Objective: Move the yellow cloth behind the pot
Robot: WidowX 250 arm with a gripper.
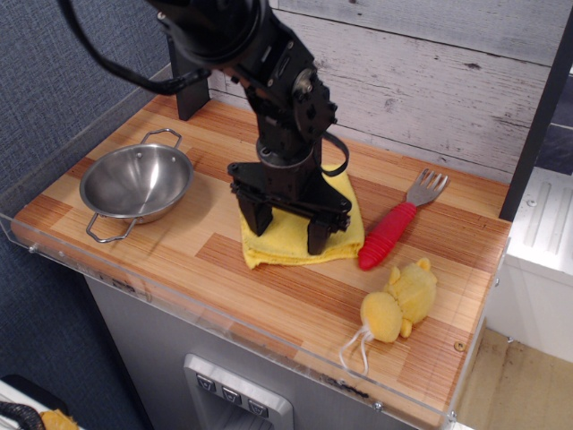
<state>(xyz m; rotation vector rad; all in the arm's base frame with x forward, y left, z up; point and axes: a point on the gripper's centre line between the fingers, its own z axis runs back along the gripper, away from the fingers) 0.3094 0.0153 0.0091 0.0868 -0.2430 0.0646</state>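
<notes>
The yellow cloth lies on the wooden counter, right of centre, bunched up under my gripper. My gripper points straight down onto it. Its two black fingers press into the cloth, somewhat apart, with fabric gathered between them. The arm hides the cloth's back part. The steel pot with two wire loop handles stands empty at the left, well apart from cloth and gripper.
A fork with a red handle lies just right of the cloth. A small yellow plush toy sits near the front right. A black post stands behind the pot. A grey plank wall backs the counter, which has a clear plastic rim.
</notes>
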